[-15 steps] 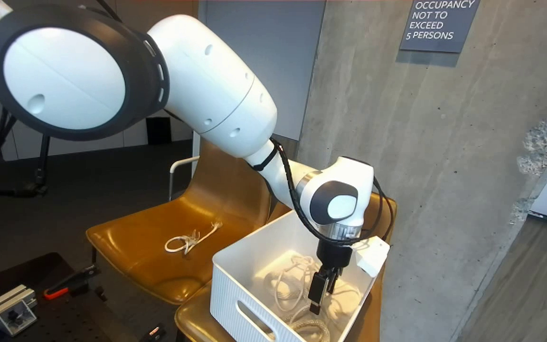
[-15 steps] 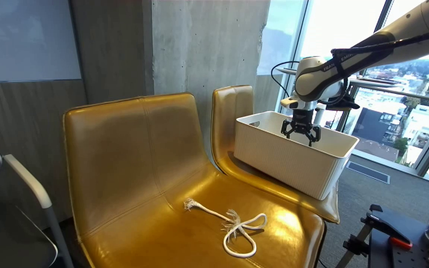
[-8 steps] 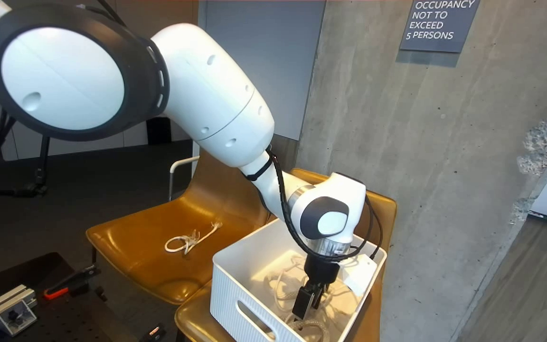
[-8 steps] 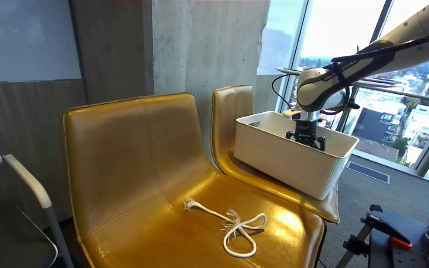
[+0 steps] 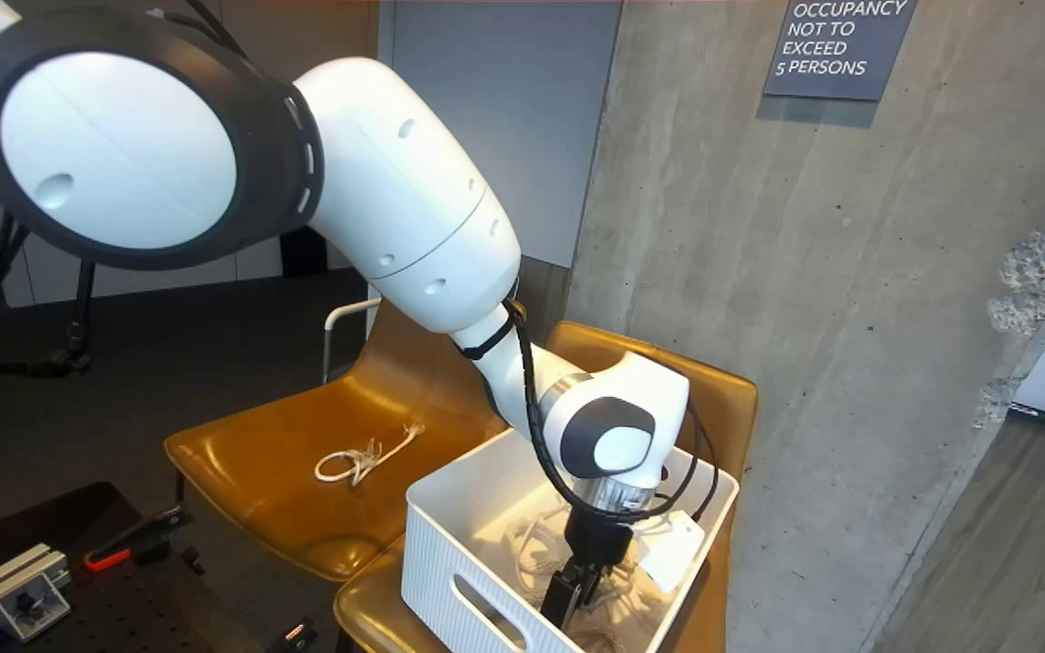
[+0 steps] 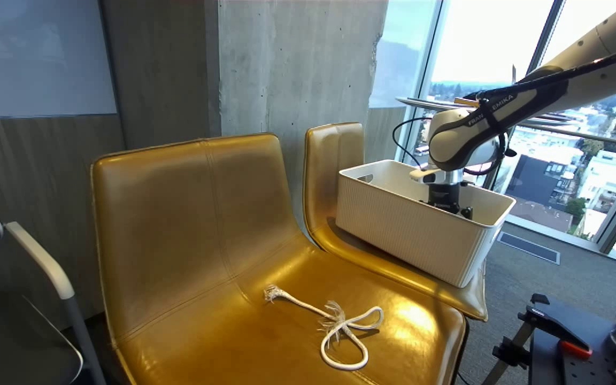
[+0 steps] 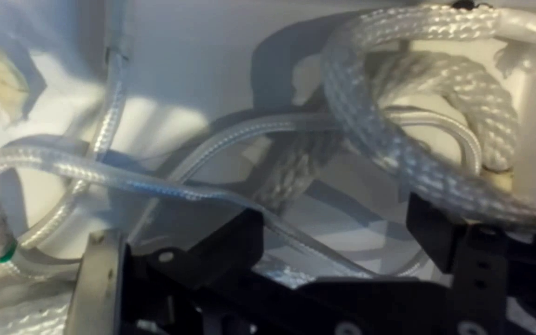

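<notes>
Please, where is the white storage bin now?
In both exterior views, the white storage bin stands on the right-hand tan chair; the fingers reach inside it.

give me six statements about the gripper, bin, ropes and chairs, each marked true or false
1. The gripper points down into the white bin. True.
2. Its jaws are shut. False: they stand apart.
3. The bin stands on the floor. False: it stands on a chair.
4. A thick braided rope lies in the bin. True.
5. The looped rope lies on the neighbouring chair. True.
6. The looped rope touches the bin. False: they are apart.
</notes>
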{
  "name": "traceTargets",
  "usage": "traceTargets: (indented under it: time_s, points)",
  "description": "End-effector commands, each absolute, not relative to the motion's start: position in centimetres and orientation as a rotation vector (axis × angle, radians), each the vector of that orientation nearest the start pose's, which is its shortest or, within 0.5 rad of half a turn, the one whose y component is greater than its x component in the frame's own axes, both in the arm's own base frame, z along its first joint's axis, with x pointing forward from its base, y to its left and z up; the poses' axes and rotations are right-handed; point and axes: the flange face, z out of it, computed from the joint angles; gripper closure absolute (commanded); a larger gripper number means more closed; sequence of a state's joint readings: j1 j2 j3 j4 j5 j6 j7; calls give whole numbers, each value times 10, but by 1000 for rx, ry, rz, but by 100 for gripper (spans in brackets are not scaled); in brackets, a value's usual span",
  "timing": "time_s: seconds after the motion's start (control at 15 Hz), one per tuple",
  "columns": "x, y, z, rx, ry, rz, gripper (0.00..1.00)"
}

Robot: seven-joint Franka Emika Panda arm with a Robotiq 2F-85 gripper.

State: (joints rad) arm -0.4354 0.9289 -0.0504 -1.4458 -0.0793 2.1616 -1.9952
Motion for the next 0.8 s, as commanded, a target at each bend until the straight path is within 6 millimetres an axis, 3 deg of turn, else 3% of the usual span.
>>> traceTargets:
  time_s: [0.0,0.47,0.53,0.73]
  points:
    - [601,-320,101,2370,2324,-262,41]
    - [607,-325,113,2389,2292,-244,94]
    - [609,-326,117,2387,2288,-238,99]
    - [625,-324,136,2368,2276,-203,100]
